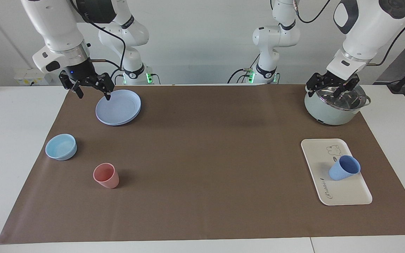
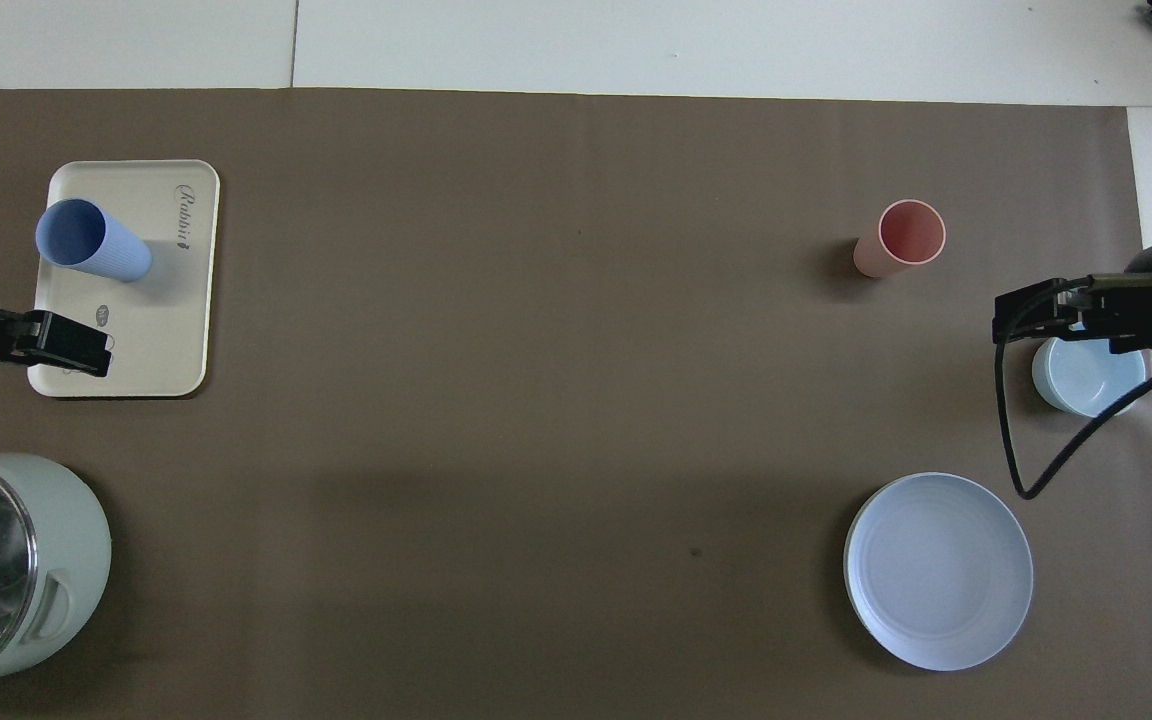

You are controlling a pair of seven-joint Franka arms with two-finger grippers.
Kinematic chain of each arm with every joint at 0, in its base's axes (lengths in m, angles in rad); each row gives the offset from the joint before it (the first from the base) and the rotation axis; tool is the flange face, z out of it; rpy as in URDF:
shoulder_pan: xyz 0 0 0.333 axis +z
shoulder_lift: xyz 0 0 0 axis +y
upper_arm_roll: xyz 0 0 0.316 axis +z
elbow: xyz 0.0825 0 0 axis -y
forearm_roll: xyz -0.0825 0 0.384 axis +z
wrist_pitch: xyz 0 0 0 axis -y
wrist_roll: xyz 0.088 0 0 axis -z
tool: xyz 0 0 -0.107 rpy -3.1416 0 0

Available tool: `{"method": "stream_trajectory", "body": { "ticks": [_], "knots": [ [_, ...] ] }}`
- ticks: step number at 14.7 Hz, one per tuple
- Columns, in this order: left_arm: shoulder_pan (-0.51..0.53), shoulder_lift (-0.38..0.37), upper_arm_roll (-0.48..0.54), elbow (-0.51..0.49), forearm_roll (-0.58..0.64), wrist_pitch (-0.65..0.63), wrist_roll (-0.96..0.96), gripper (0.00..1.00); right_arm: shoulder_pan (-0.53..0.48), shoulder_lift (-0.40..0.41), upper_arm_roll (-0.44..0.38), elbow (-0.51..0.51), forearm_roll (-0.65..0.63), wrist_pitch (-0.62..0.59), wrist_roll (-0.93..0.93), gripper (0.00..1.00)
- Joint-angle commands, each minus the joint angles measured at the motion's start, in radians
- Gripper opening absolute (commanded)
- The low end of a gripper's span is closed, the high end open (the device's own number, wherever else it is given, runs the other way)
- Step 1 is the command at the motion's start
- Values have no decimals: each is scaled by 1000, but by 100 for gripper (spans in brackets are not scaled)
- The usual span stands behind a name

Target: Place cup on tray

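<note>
The periwinkle-blue cup (image 1: 344, 168) stands upright on the cream-white tray (image 1: 329, 191) at the left arm's end of the table. It also shows in the overhead view (image 2: 91, 240), on the tray (image 2: 161, 340) at the end farther from the robots. My left gripper (image 1: 332, 88) hangs open and empty in the air, over the stretch between the pot and the tray's nearer end (image 2: 66, 345), well apart from the cup. My right gripper (image 1: 93, 93) (image 2: 1036, 310) hangs open and empty in the air at the right arm's end.
A pale-green pot (image 1: 332, 109) with a glass lid stands nearer to the robots than the tray. At the right arm's end are a round blue plate (image 1: 118, 107), a squat light-blue bowl (image 1: 61, 147) and a pink cup (image 1: 106, 175).
</note>
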Motion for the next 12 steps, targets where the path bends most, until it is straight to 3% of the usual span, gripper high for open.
{"method": "stream_trajectory", "body": {
  "ticks": [1,3,12],
  "knots": [
    [10,-31,-6,-43,19,41,2,100,3,5,-19,65,-21,-104,-24,100],
    [5,-32,-8,-47,19,36,1,100,41,6,-92,69,-8,-116,-70,100],
    [27,-26,-3,-37,19,73,2,100,12,-8,-62,37,-5,-113,-72,100]
  ]
}}
